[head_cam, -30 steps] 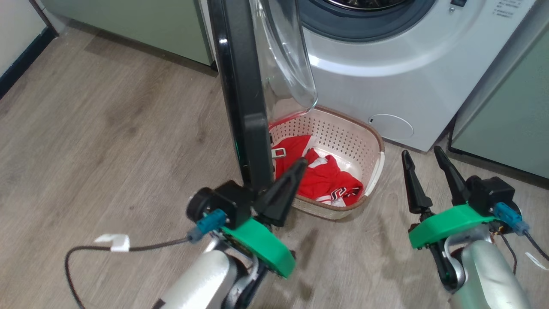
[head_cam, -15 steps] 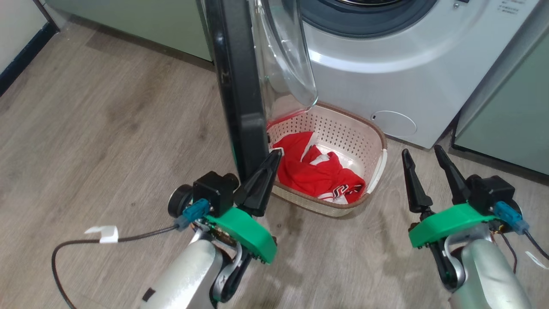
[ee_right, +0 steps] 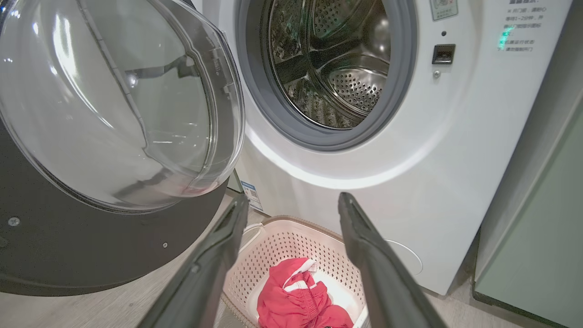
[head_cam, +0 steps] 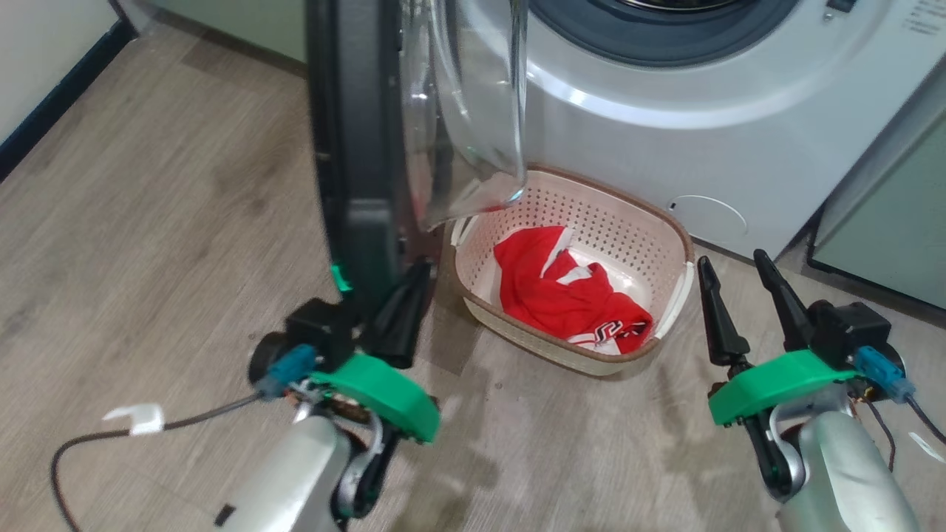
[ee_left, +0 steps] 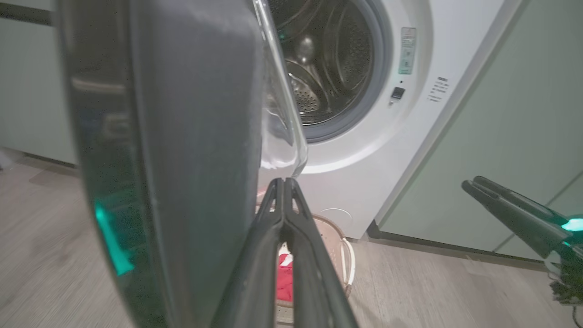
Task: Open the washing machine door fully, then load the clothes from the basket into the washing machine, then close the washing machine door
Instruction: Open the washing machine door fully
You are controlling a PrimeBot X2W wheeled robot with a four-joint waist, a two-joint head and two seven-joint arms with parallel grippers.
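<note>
While the door stands swung out from the white washing machine, the head view catches its wide, glossy black rim almost edge-on, and the frame cuts off its top. A clear, bulging glass bowl sits in its middle, streaked with reflections. Behind it lies the round opening: a ribbed, perforated steel drum ringed by a smooth grey gasket. The printed labels on the machine's front are too small to read.

A cream plastic basket with perforated walls, a brown rim and a white side handle stands on the pale wood-grain floor, just in front of the machine and right of the door. Its far left corner shows only through the glass. A crumpled red jersey with white trim lies inside; its black-and-white emblem is hard to make out.

The left tool has its two long dark fingers pressed together with nothing between them. They sit close against the inner side of the door's lower rim, which hides one side of them; whether they touch it I cannot tell. The right tool is spread wide and holds nothing, hanging over the floor just right of the basket. A pale green cabinet flanks the machine on the right, and a dark cable trails over the near left floor.
</note>
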